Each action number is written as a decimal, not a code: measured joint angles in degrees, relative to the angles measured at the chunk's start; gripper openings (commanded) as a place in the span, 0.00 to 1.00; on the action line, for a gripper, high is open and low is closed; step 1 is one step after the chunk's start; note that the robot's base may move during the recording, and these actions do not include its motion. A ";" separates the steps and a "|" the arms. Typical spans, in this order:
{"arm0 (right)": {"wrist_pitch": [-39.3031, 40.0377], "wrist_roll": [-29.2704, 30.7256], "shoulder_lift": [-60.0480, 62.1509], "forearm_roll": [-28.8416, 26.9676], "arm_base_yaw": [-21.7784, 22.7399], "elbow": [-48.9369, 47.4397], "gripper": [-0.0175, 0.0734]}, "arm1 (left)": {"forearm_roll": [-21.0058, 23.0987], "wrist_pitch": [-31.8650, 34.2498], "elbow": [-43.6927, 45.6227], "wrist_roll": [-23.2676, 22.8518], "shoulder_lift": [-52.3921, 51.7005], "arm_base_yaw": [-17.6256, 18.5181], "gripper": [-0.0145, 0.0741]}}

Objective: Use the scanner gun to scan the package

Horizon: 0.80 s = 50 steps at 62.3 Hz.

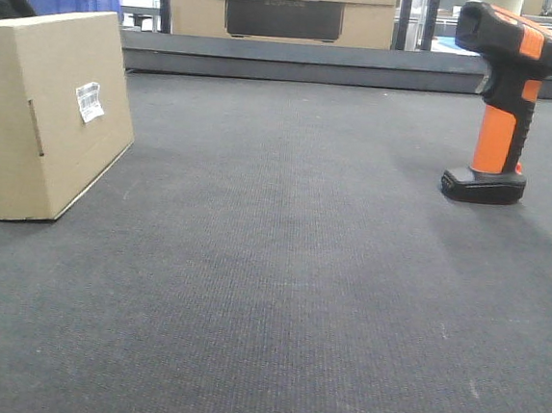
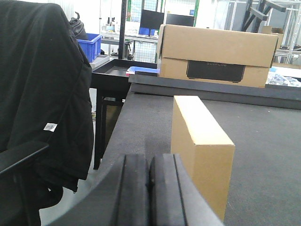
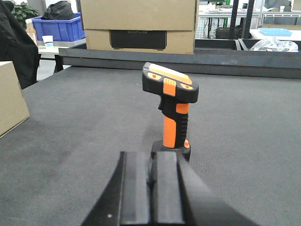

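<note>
Both hands are sitting pressed together — the right hand facing the scanner gun at twelve o'clock; nudging its tall handle unopened risks toppling it.

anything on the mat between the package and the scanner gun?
Nothing. In the front-facing view the stretch of dark mat between the package on the left and the upright scanner gun on the right is bare.
</note>
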<state>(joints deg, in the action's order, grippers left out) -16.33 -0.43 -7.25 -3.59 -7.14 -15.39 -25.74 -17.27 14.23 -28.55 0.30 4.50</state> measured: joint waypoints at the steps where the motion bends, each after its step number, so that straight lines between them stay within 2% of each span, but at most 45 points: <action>1: 0.00 0.00 0.00 0.00 0.00 0.00 0.01 | 0.00 0.00 0.00 0.00 0.00 0.00 0.04; 16: -0.04 0.00 0.00 0.10 0.00 0.00 0.01 | 0.00 0.00 0.00 0.00 0.00 0.00 0.04; 23: 1.56 0.00 0.69 1.82 0.13 0.88 0.01 | 0.00 0.00 0.00 0.00 0.00 0.00 0.04; 29: 6.87 0.00 2.24 2.48 2.40 5.06 0.01 | 0.00 0.00 0.00 0.00 0.00 0.00 0.04; 40: 14.97 0.00 5.05 1.96 10.92 14.49 0.01 | 0.00 0.00 0.00 0.00 0.00 0.00 0.04; 50: 15.98 0.00 6.79 1.73 11.87 15.26 0.01 | 0.00 0.00 0.00 0.00 0.00 0.00 0.04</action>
<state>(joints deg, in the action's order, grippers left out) -0.34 -0.43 -0.46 -1.87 4.74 -0.13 -25.74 -17.27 14.23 -28.55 0.30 4.50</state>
